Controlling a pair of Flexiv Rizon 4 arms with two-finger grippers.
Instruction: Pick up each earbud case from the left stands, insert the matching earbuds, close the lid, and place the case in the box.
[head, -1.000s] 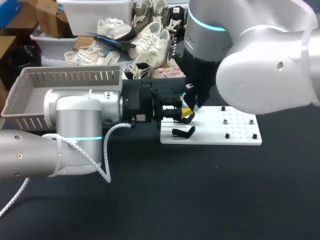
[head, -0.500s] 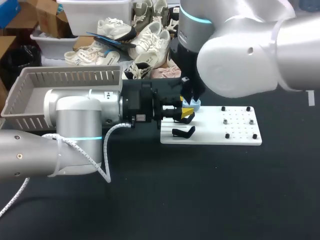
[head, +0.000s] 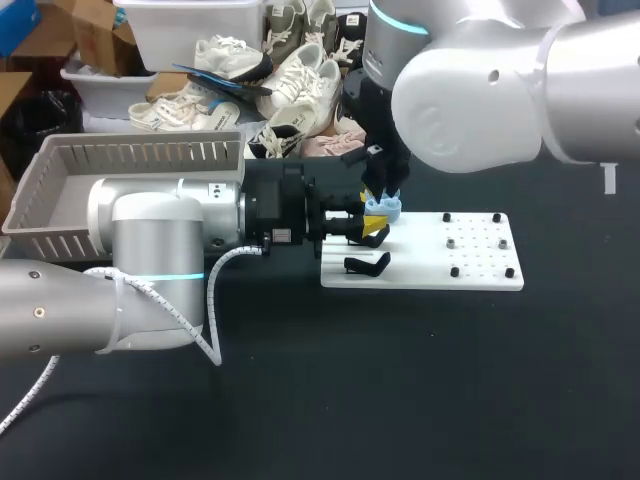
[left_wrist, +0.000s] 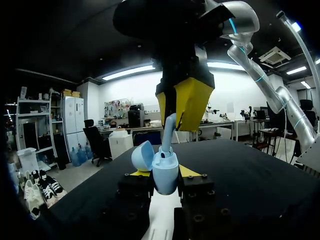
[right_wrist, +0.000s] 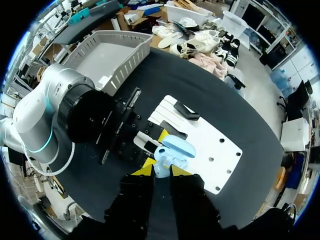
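pale-blue earbud case (left_wrist: 165, 169), lid open, is clamped in the left gripper (left_wrist: 163, 174) over the white board (head: 480, 272). above, the right gripper (left_wrist: 179, 106) pinches an earbud (left_wrist: 168, 131) at its well. insertion step, likely; next calls for a straight downward press, then release.

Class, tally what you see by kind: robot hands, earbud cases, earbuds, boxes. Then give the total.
hands: 2, left hand and right hand
case: 1
earbud: 1
box: 1
Total: 5
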